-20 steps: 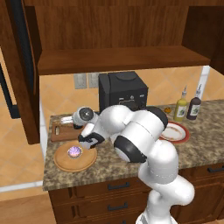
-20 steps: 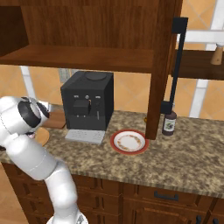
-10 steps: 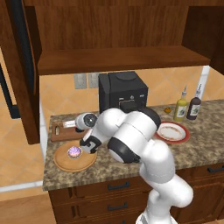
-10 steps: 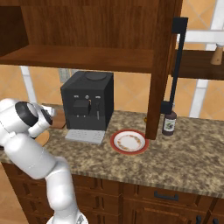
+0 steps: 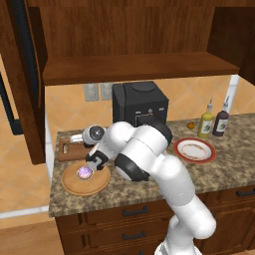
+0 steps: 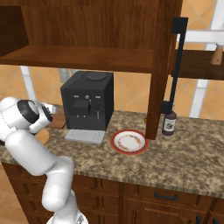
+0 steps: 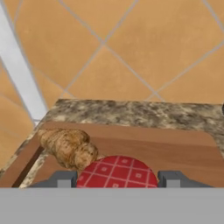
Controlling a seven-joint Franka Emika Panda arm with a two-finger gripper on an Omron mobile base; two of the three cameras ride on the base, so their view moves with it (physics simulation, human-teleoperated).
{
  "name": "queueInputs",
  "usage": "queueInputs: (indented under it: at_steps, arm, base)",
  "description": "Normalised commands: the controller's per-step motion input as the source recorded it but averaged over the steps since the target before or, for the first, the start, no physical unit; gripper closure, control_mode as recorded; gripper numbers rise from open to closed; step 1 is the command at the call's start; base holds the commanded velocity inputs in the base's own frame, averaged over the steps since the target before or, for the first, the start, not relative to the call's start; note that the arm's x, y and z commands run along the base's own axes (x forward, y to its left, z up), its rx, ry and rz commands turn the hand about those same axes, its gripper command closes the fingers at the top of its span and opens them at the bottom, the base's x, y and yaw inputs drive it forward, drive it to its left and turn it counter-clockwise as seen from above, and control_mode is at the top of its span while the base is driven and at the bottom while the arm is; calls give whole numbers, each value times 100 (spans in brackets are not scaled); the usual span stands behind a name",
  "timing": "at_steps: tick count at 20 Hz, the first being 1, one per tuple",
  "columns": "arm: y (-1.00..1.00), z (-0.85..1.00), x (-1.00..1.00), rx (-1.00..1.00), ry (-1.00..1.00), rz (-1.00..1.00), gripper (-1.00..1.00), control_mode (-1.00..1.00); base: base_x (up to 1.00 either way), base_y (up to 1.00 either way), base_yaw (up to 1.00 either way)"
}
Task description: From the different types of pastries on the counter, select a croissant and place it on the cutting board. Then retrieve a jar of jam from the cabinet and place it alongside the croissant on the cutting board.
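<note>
Hand view: fingers (image 7: 58, 179) clamping jam jar (image 7: 117, 172)

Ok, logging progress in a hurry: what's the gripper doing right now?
Gripper: shut on the jar of jam, its red checked lid between the finger tips, over the cutting board beside the croissant.

The croissant (image 7: 68, 148) lies just left of the fingers (image 7: 61, 179) on the cutting board (image 7: 175, 146). Ahead and right, the board is bare.
</note>
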Motion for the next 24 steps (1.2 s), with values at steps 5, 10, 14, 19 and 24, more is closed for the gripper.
queueInputs:
  at_steps: [5, 10, 14, 19, 24]
  arm:
    - [0, -36, 23, 0, 0, -1, 100, -100]
    - [-5, -24, 32, 0, 0, 0, 100, -100]
    - [-6, -35, 29, 0, 0, 0, 100, -100]
    - [0, -46, 16, -2, 0, 0, -100, -100]
    - [0, -30, 0, -1, 0, 0, -100, -100]
  base:
    - [0, 0, 0]
    - [0, 0, 0]
    - [0, 0, 0]
    - [0, 0, 0]
    - [0, 0, 0]
